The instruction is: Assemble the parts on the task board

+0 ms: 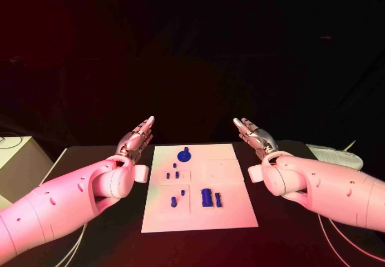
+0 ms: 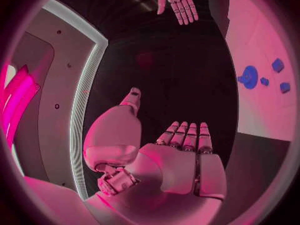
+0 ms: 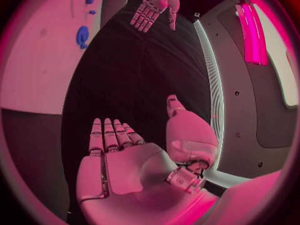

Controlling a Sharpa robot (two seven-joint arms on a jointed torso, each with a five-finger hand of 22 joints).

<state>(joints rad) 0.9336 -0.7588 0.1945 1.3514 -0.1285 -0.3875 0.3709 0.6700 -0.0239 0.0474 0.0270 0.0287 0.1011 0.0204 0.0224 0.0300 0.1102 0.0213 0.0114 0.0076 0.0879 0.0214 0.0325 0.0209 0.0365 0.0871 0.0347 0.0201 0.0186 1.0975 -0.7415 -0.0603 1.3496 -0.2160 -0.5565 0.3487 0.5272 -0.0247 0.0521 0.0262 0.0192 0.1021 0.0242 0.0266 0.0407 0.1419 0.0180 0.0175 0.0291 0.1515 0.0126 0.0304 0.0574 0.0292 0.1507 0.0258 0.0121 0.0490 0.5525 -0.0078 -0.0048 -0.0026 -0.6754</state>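
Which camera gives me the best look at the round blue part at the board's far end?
Head view: the round part sits unobstructed on the board, seen from above. Both wrist views catch it at the rim, bent and side-on.

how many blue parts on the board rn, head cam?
7. Round part at the far end; three small pegs below it; near end: pegs, larger double block. Tiny ones may be missed.

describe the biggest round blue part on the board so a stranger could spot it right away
Find the white task board between the two hands. Near its far edge lies the round blue part, a disc with a stub. The other blue pieces, nearer the robot, are small pegs and blocks.
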